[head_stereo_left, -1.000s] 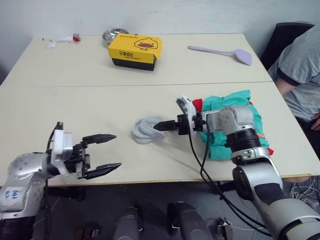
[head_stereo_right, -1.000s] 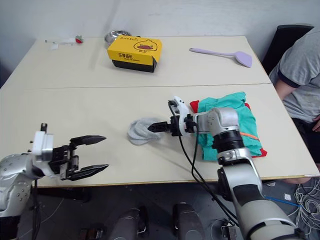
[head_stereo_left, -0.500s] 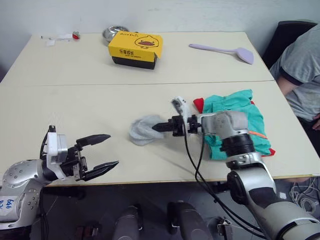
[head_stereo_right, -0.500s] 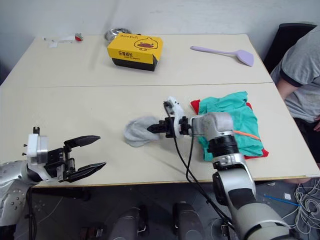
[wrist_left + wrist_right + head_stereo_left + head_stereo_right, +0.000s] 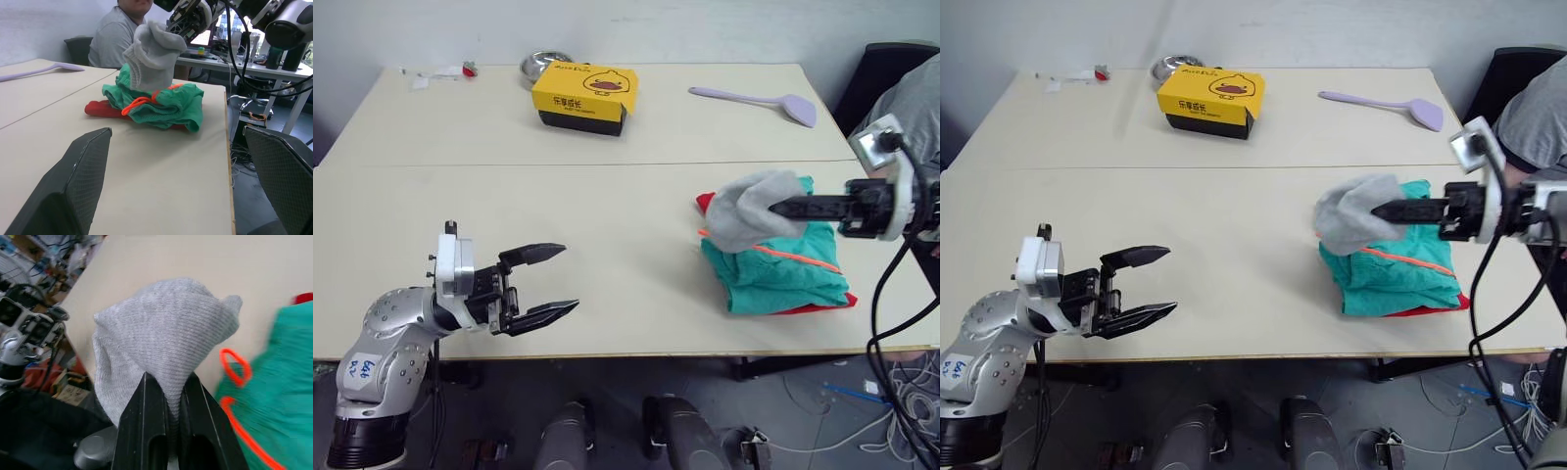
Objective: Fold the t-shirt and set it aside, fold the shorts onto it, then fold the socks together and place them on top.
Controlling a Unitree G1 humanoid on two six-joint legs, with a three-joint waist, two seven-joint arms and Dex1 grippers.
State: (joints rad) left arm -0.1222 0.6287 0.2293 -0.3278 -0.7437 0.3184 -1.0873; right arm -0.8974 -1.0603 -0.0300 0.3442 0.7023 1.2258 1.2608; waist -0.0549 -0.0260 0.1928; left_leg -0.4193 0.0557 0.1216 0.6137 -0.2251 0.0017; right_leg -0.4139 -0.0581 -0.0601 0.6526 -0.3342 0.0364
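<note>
1. The right gripper, at the right of the left eye view, has its two black fingers pinched together on the grey socks, which hang bunched from the fingertips above the table.
2. The socks hang over the left edge of the folded teal shorts, partly covering them in the head views.
3. The shorts lie at the right of the frame on the red t-shirt, of which only a corner at the upper left and a strip at the lower right edge show.
4. A thin orange drawstring runs across the top of the shorts.
5. The left gripper, at the lower left of the frame, has its fingers spread apart and holds nothing; it hovers over the bare front part of the cream table, well apart from the clothes.
6. At the far side of the table stand a yellow box with a metal bowl just behind it, and a lilac spatula lies toward the upper right.
7. A person in a grey t-shirt sits beyond the table's right side.
</note>
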